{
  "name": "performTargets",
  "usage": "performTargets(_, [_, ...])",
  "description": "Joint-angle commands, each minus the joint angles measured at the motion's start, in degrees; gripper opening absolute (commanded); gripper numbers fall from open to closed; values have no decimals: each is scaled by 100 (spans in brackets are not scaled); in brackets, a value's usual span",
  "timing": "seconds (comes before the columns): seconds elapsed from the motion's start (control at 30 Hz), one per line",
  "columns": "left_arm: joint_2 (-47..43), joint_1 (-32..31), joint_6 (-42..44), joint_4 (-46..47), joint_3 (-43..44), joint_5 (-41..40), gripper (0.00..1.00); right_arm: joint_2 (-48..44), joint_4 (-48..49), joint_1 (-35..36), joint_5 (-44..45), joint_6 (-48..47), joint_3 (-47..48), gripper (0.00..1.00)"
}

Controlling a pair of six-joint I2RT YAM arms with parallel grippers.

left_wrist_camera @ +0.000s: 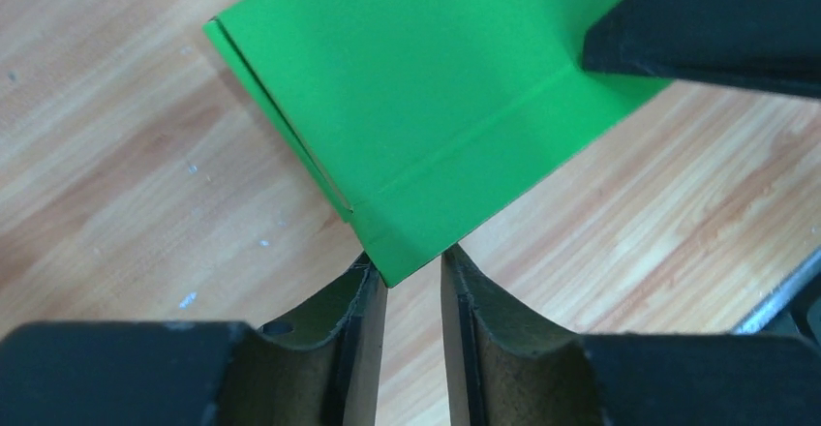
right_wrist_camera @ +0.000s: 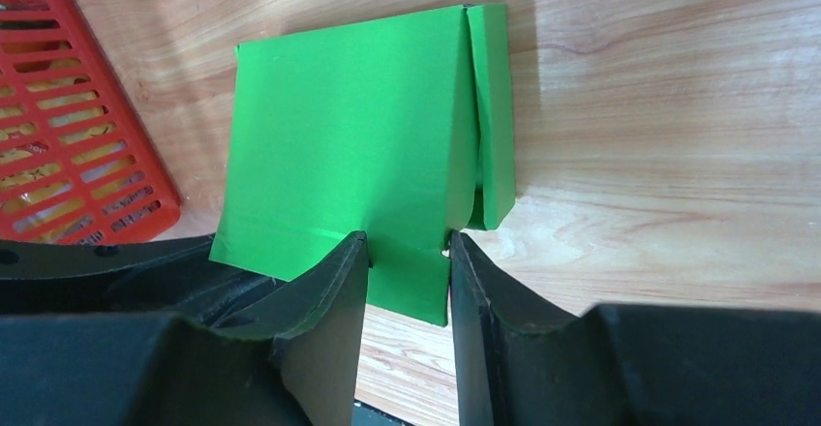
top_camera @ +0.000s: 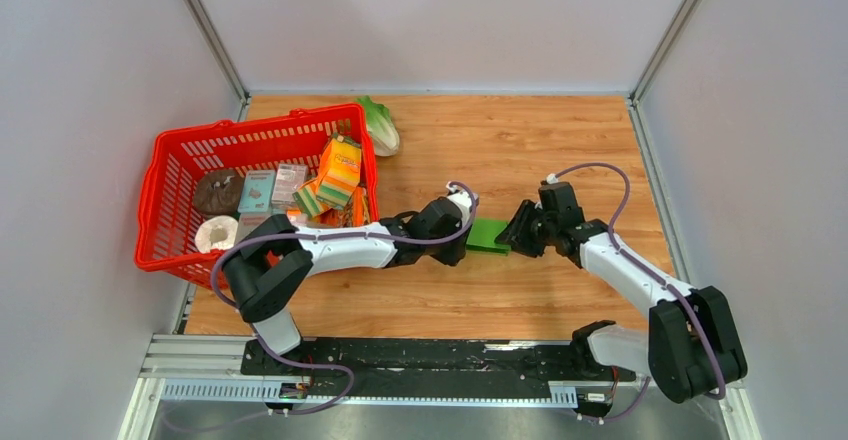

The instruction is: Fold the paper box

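Right hand (right_wrist_camera: 407,252) straddling paper box (right_wrist_camera: 349,145)

I'm seeing my left gripper (left_wrist_camera: 414,269) standing slightly parted at the paper box's (top_camera: 488,235) left edge, my right gripper (right_wrist_camera: 407,252) straddling its opposite edge.

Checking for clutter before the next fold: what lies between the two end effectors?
Only the green paper box, in the top view; the left end effector and right end effector meet its opposite ends.
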Motion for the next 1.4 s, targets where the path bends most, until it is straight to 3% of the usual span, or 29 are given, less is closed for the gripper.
performTargets(0.0, [-566, -159, 204, 58, -105, 516, 35, 110, 258, 157, -402, -142, 231, 38])
performTargets(0.37, [-1402, -159, 1329, -1418, -264, 1131, 45, 207, 364, 244, -498, -213, 239, 38])
performTargets(0.77, [-2315, -159, 1786, -2639, 280, 2037, 40, 400, 408, 473, -340, -432, 266, 39])
performTargets(0.87, [-2264, -133, 1840, -2896, 790, 1493, 40, 356, 452, 499, -217, -538, 231, 40])
performTargets(1.0, [-1361, -45, 1385, -2949, 1493, 1150, 24, 373, 671, 526, -147, -599, 108, 40])
performTargets(1.13, [-831, -27, 970, -2380, 1416, 711, 14, 497, 917, 534, -313, -643, 20, 41])
performTargets(1.37, [-348, -27, 671, -1860, 1055, -265, 8, 365, 936, 543, -182, -766, -86, 42])
